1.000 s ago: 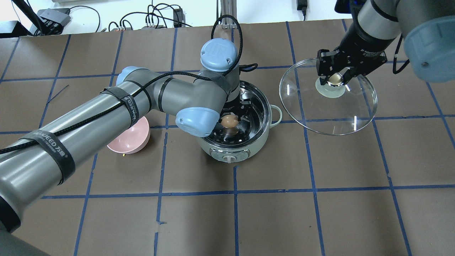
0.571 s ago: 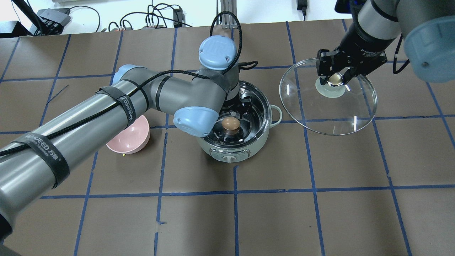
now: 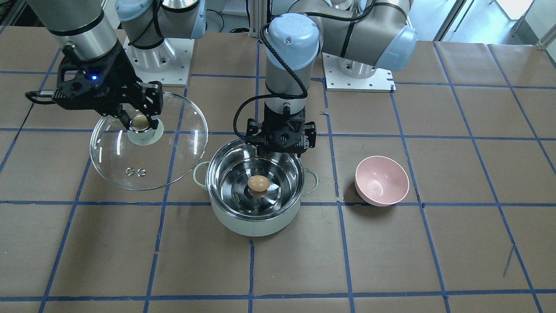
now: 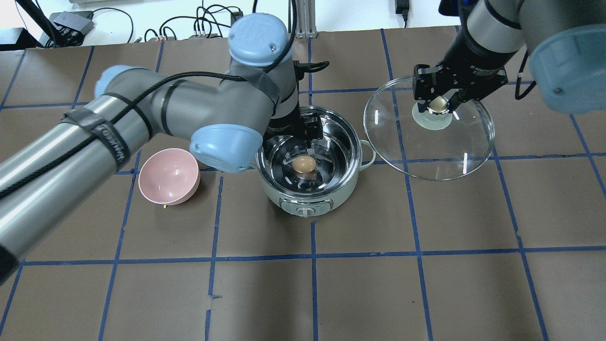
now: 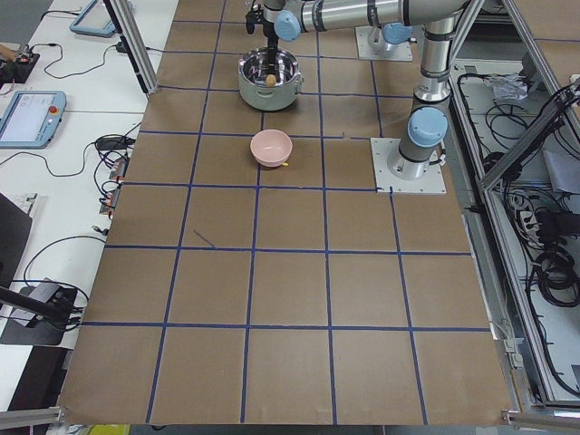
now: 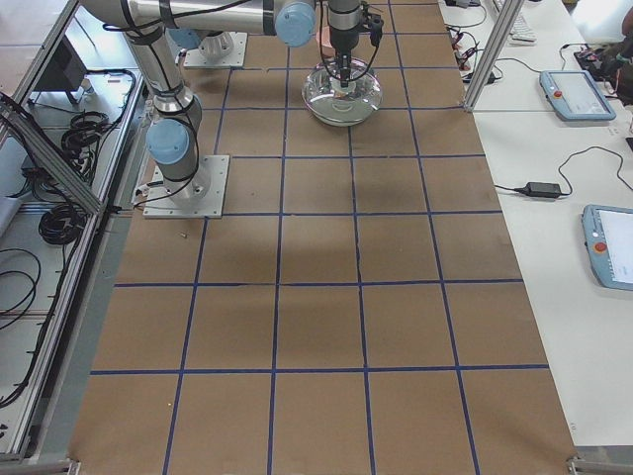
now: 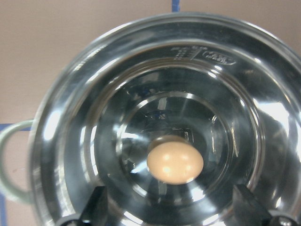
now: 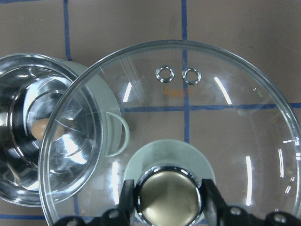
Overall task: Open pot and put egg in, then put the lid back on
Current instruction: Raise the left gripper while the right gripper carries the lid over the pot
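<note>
So, egg [image 4: 304, 164] sits in the pot [image 4: 341, 192]; my left fingers [image 7: 248, 203] hang spread and empty above, right fingers [image 8: 126, 195] clamp the lid [image 4: 428, 151] by its knob [image 4: 438, 104].

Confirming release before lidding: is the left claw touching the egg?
Apart. Left wrist view shows bare steel between the egg and both fingers of the left claw.

The mint-green pot [image 4: 331, 199] stands open, the tan egg [image 4: 304, 164] at its steel centre. The clear glass lid [image 4: 426, 147], with 2 vent rings, hangs beside it, apparently tilted.
</note>
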{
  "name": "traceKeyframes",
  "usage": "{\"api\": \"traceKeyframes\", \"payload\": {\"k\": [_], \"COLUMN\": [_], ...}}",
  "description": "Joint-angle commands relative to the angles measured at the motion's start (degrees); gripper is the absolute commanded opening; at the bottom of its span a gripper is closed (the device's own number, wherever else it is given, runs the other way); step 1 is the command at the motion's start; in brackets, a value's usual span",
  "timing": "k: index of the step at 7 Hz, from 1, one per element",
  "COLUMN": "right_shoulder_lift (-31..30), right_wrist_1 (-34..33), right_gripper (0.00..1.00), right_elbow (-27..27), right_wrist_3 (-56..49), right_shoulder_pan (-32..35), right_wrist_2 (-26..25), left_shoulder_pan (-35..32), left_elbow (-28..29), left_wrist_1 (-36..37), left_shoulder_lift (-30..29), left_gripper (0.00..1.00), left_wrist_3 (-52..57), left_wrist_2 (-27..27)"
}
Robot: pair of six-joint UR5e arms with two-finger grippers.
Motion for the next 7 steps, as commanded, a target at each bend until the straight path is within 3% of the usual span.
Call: {"api": "traceKeyframes", "payload": {"k": [1, 3, 7], "right_shoulder_lift": [2.9, 9.2, 13.4], "right_wrist_1": [-6.0, -15.1, -19.3], "right_gripper": [0.38, 0.38, 0.38], "right_elbow": [-0.4, -1.5, -0.1], "right_wrist_3": [9.4, 14.3, 15.7], "right_shoulder_pan": [10.3, 18.0, 21.2], "right_wrist_2": [-1.6, -1.9, -1.5], "left_shoulder_pan": [5.9, 12.4, 13.6], "left_elbow": [3.5, 10.9, 10.5], "left_wrist_1": [-13.6, -26.2, -26.2], "left_shoulder_lift": [7.4, 9.3, 10.2], "left_gripper": [1.00, 1.00, 1.00], "left_wrist_3": [6.2, 8.7, 9.3], "left_wrist_2": [-1.6, -1.8, -1.3]}}
